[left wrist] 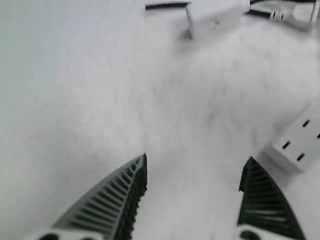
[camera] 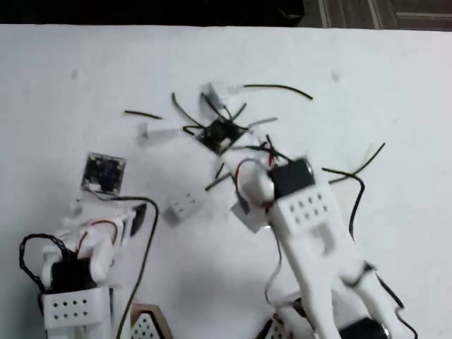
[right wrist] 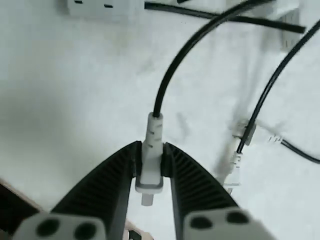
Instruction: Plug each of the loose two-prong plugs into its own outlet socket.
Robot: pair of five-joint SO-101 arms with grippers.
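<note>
White table spreads beneath your two arms. Your left gripper hangs over it, spread wide and holding nothing, just left of the white outlet block. Your right gripper, right of that block, is clamped on a white plug with a black cord. A second loose plug lies nearby.
</note>
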